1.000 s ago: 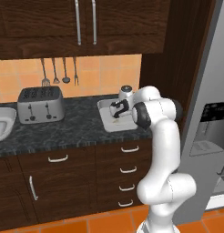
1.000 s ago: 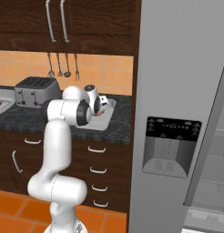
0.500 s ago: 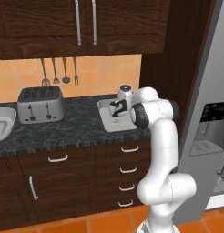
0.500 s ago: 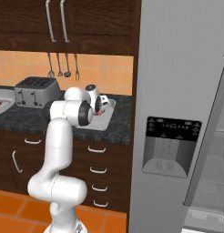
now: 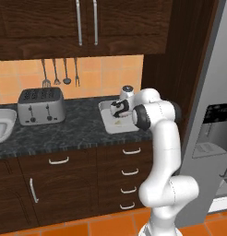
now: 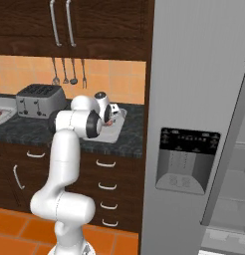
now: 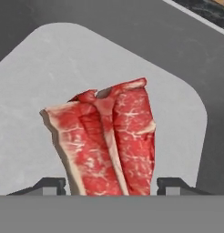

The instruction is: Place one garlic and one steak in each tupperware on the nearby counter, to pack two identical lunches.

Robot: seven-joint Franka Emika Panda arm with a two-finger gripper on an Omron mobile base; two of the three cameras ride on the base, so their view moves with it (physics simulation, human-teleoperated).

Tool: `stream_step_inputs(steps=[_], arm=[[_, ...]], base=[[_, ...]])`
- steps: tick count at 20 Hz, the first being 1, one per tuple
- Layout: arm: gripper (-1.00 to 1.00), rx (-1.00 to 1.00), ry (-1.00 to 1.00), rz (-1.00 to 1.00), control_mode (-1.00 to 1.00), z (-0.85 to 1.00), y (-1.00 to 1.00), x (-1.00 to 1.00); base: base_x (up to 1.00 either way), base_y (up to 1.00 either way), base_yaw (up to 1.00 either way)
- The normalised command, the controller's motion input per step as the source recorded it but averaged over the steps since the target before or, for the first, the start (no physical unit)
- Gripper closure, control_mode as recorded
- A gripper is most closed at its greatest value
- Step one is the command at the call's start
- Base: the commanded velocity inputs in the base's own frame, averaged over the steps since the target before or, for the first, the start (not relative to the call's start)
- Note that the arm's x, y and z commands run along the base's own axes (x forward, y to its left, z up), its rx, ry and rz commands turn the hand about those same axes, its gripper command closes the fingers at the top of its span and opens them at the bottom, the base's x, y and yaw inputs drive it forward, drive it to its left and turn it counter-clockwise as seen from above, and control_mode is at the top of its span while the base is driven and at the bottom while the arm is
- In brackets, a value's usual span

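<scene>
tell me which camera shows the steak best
The hand view: the steak is close up over the pale container, between the gripper's fingertips. In the right base view it is a small red patch beside the arm. In the left base view I cannot make it out.

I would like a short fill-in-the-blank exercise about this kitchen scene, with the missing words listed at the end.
1. In the hand view, the steak lies between the two dark tips of the ______.
2. Below the steak is the pale grey floor of the ______.
3. On the counter, left of the tupperware, stands a silver ______.
4. On the wall above the toaster hang four ______.

Missing words: gripper; tupperware; toaster; utensils
</scene>
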Motion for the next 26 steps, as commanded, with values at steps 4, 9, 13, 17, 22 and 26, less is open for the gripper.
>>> stream_step_inputs(steps=[4, 9, 13, 17, 22, 26], arm=[[-1.0, 0.01, 0.0, 0.0, -1.0, 0.0, 0.0, 0.0], [-1.0, 0.0, 0.0, 0.0, -1.0, 0.08, 0.0, -0.02], [-1.0, -0.02, -0.13, 0.0, -1.0, 0.78, 0.04, -0.61], [-1.0, -0.01, -0.19, 0.0, -1.0, 0.82, 0.11, -0.96], [-1.0, 0.01, -0.13, 0.0, -1.0, 0.29, 0.15, -1.0], [-1.0, 0.11, -0.02, -0.03, -1.0, 0.76, 0.04, -1.0]], base=[[0.0, 0.0, 0.0], [0.0, 0.0, 0.0], [0.0, 0.0, 0.0], [0.0, 0.0, 0.0], [0.0, 0.0, 0.0], [0.0, 0.0, 0.0]])
